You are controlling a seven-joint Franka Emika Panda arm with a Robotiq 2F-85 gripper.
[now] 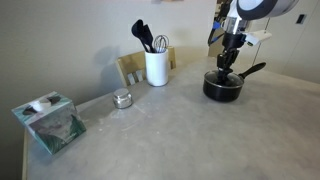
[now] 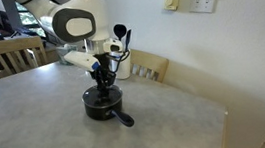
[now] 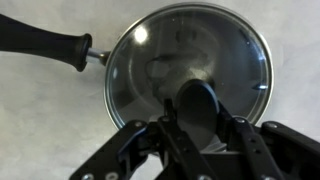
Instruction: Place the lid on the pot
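Note:
The black pot stands on the table with its long handle pointing away; it also shows in an exterior view. The glass lid with a metal rim lies over the pot's mouth and seems to rest on it. My gripper comes straight down over the pot, its two fingers closed against the lid's black knob. In both exterior views the gripper sits just above the pot. The pot's inside is hidden under the lid.
A white utensil holder with black tools, a small silver tin and a tissue box stand on the table. Wooden chairs are at the table's edges.

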